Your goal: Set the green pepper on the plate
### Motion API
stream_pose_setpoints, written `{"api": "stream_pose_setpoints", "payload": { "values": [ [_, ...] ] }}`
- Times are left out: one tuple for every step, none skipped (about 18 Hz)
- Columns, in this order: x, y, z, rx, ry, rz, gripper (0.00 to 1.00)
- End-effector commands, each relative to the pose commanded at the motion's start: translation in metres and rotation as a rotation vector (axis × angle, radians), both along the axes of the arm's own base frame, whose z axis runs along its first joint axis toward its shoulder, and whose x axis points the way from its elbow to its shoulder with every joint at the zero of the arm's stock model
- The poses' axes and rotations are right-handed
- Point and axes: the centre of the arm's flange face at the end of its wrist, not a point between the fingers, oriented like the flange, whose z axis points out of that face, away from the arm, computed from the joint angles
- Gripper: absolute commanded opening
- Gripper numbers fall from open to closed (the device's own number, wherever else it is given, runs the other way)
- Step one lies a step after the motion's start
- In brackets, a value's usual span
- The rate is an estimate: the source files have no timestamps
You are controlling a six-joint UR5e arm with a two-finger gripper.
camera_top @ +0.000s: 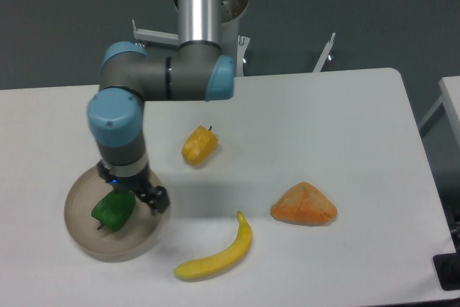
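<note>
Green pepper (112, 210) on plate (83, 231), claw (136, 193) just beside, apart.

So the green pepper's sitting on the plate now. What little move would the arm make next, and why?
Probably a lift straight up and away. The green pepper already lies on the plate, and the claw sits just beside it, apparently let go, though its fingers are hard to make out. Rising clear avoids nudging the pepper off toward the banana.

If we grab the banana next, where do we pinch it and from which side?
Take the banana at its thick middle, coming straight down, fingers closing across its width. It lies flat on the table as a long curve with tapered ends, its tip pointing up toward the yellow pepper. Both long sides look free; the plate sits off to the left.
</note>
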Motion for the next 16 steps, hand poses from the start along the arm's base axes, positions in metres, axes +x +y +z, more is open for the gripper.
{"api": "stream_pose_setpoints", "payload": {
  "values": [
    [-0.018, -0.006, 0.005, -0.003, 0.021, -0.016, 1.0],
    [-0.039, -0.014, 0.01, -0.01, 0.044, -0.036, 1.0],
    [-0.058, -0.021, 0.013, -0.017, 0.061, -0.056, 1.0],
    [-0.074, -0.025, 0.017, -0.021, 0.077, -0.072, 1.0],
    [-0.095, -0.032, 0.019, -0.032, 0.097, -0.086, 1.0],
    [-0.111, -0.038, 0.021, -0.042, 0.113, -0.094, 1.0],
    [-0.124, -0.043, 0.025, -0.049, 0.136, -0.112, 1.0],
    [-0.132, -0.046, 0.028, -0.059, 0.153, -0.14, 1.0],
    [-0.141, -0.049, 0.03, -0.069, 0.17, -0.158, 1.0],
    [-0.145, -0.05, 0.029, -0.078, 0.184, -0.173, 1.0],
    [-0.148, -0.049, 0.031, -0.078, 0.192, -0.182, 1.0],
    [-0.154, -0.049, 0.035, -0.071, 0.198, -0.187, 1.0],
    [-0.157, -0.049, 0.035, -0.073, 0.2, -0.196, 1.0],
    [-0.157, -0.049, 0.035, -0.073, 0.201, -0.202, 1.0],
    [-0.158, -0.049, 0.035, -0.074, 0.201, -0.204, 1.0],
    [-0.158, -0.049, 0.035, -0.074, 0.202, -0.207, 1.0]
  ]
}}
